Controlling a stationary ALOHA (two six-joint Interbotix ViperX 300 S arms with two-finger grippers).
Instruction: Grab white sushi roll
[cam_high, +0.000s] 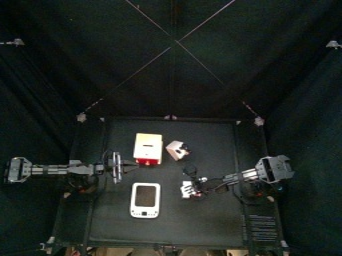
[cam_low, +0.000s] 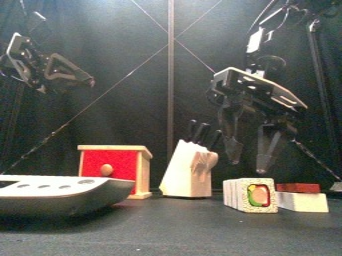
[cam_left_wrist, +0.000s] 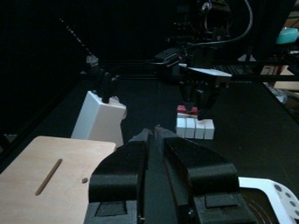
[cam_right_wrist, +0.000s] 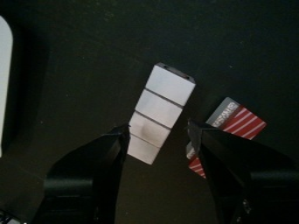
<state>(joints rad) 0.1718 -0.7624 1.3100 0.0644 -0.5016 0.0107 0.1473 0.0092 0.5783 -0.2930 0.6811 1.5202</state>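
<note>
right gripper (cam_right_wrist: 158, 140) jaws apart over white sushi roll (cam_right_wrist: 158, 109), 12 o'clock | left gripper (cam_left_wrist: 156, 144) jaws together | grasp pending

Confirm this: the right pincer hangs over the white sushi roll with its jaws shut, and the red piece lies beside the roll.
Not quite: the right pincer has its jaws open, not shut; the right wrist view shows them spread over the white sushi roll. The rest holds: the red piece lies beside the roll.
</note>
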